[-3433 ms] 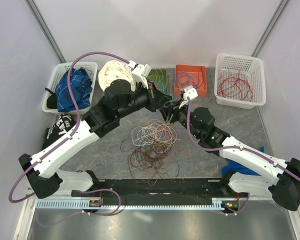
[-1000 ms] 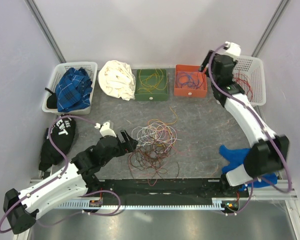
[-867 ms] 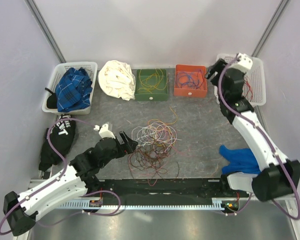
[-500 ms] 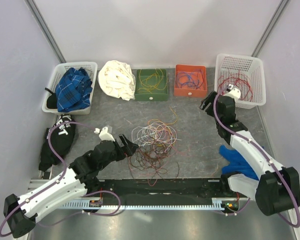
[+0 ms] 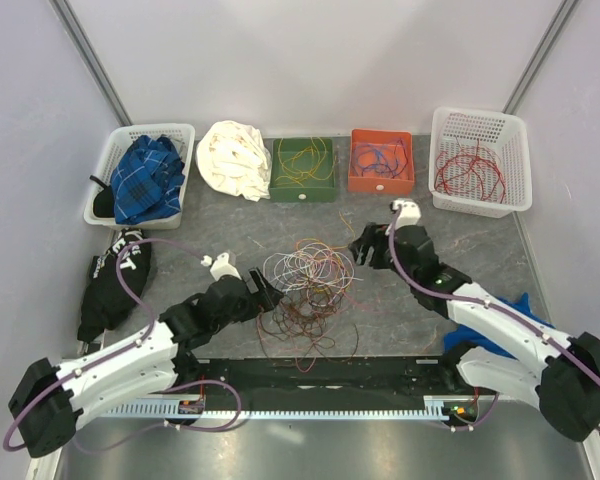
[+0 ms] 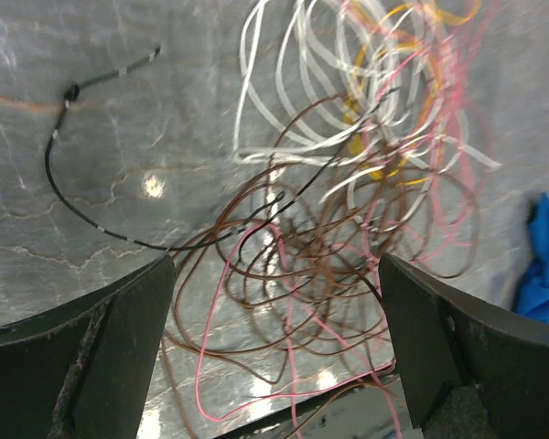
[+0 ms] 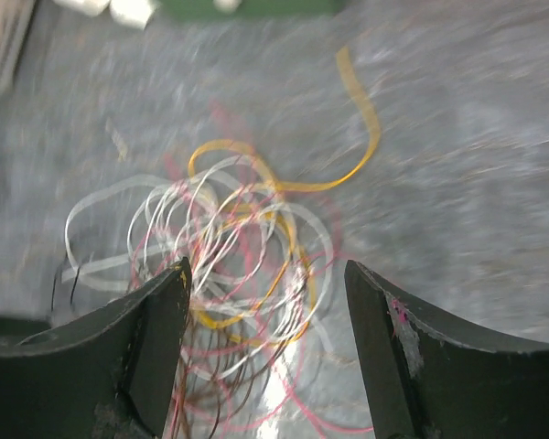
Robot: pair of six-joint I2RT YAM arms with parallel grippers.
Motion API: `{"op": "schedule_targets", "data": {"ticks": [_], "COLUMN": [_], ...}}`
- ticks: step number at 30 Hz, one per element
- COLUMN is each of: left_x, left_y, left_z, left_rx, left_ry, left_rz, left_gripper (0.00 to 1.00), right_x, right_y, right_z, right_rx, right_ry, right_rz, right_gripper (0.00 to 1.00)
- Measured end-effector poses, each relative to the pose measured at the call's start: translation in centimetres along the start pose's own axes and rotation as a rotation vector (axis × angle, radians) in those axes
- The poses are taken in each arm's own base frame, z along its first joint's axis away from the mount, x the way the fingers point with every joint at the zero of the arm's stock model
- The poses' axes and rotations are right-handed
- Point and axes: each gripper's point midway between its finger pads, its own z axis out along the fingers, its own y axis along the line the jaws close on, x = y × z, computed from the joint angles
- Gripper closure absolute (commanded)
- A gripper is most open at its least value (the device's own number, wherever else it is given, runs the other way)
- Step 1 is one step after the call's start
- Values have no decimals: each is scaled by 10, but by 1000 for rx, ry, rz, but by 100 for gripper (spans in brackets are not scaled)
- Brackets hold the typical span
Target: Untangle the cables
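While the knotted heap of thin white, brown, pink, orange and yellow cables lies between the two hands on the grey marbled tabletop, the job looks only partly done. At the heap's near-left edge the left hand sits low, its dark fingers spread wide and pinching nothing. Brown and pink loops lie directly ahead of its fingertips and white ones further ahead. A single thin black strand lies off to its left, curving in towards the knot.

On the opposite side of the heap the right hand is also spread, with nothing between its fingers. Its wrist view is blurred, but white and yellow loops show just ahead of it.

Far beyond both hands, three containers along the back edge hold wires:
- a square green box with yellowish strands
- an orange box with blue and purple ones
- a white perforated basket with red ones

I judge those to be the sorted part. What is left is the whole central heap: its colours are interlaced, neither hand has a strand, and each wire must be drawn out one by one
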Motion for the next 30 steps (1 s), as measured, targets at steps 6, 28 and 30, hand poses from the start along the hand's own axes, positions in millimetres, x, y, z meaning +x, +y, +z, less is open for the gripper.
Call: {"op": "schedule_targets", "data": {"ticks": [6, 28, 30], "left_x": [15, 10, 11], "left_y": [3, -12, -9], "left_z": [11, 1, 0], "left_rx": [-50, 33, 33], "left_ry": [80, 66, 64], "left_rz": [22, -6, -6], "left_gripper": [0, 2, 2], "right_x": [54, 94, 102], "right_y": [37, 55, 51], "right_z": [0, 103, 104], "right_rx": [-109, 78, 84], "right_ry": [130, 222, 250], "right_rz": [-115, -343, -349], "right_gripper": [23, 54, 67]}}
